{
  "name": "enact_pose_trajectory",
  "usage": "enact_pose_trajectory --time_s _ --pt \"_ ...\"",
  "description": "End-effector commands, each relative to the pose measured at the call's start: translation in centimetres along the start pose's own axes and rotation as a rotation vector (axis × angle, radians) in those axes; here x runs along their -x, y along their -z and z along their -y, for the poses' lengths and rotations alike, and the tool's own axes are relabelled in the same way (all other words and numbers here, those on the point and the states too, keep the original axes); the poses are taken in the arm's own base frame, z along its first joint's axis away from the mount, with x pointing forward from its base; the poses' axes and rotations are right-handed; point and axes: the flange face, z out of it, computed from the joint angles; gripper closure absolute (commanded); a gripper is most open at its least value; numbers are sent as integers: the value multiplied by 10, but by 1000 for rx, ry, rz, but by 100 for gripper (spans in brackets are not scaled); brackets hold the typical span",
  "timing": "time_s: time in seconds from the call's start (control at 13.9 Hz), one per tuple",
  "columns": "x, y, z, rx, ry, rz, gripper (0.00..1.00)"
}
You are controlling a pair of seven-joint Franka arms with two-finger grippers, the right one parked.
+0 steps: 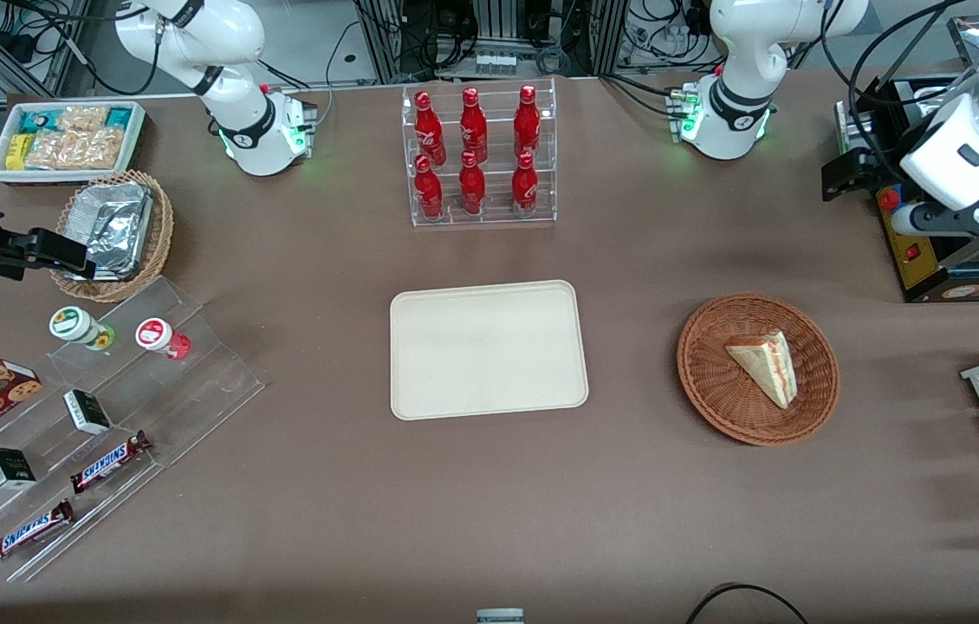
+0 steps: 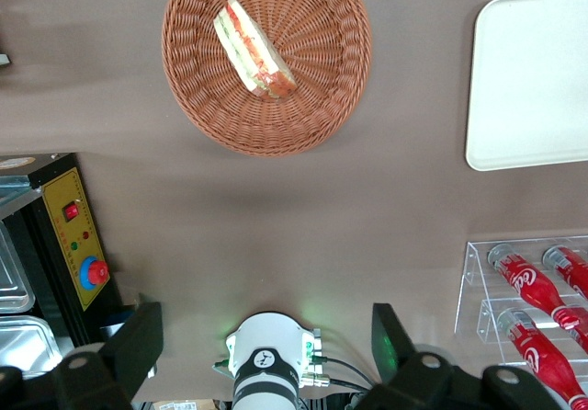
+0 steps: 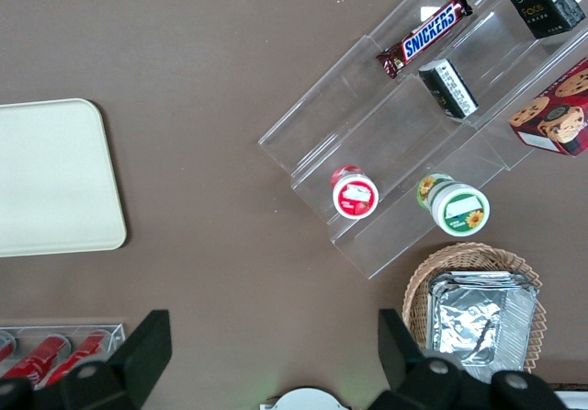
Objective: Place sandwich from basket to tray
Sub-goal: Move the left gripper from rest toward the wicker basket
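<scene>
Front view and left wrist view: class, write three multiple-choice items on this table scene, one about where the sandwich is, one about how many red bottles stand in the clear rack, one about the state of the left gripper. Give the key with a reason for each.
1. Where is the sandwich?
A. On the tray
B. In the basket
C. On the bare table

2. How many red bottles stand in the rack?
A. Four
B. Six
C. Eight

3. What is the state of the gripper?
A. Open, holding nothing
B. Shut on the sandwich
C. Shut on a bottle

Key:
1 B, the wedge lies inside the woven basket and the tray is bare.
2 B, two rows of three bottles show in the front view.
3 A, in the left wrist view the fingers stand wide apart with nothing between them, high above the table near the basket.
</scene>
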Motion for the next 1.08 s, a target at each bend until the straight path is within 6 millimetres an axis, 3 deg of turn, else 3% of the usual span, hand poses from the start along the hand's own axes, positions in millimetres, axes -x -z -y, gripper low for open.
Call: enact_pose_trajectory --time_s 0.0,0.22,0.36,0.72,1.01 --pt "2 4 4 -14 -11 -16 0" --pt "-2 0 11 -15 5 -21 0" --pt "-15 -19 18 -12 20 -14 0" --pt "-41 -93 26 -9 44 -26 0" --pt "-63 -184 25 -5 46 -82 0"
